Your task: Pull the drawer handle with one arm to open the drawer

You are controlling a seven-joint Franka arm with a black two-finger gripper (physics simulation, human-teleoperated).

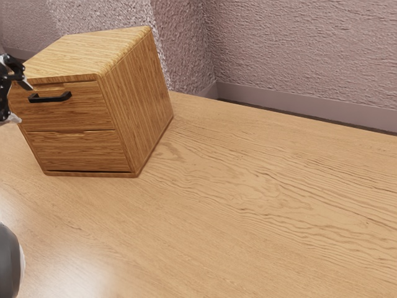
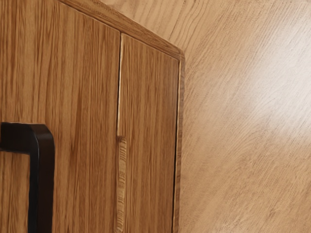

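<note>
Just off drawer handle's (image 1: 49, 97) end, tool (image 1: 17, 99)

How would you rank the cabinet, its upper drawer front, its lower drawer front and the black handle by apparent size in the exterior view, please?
1. the cabinet
2. the upper drawer front and the lower drawer front: they look about alike, so I leave them tied
3. the black handle, clearly the smallest

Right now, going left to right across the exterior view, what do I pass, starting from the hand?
hand → black drawer handle → cabinet's side panel → open stretch of tabletop
</note>
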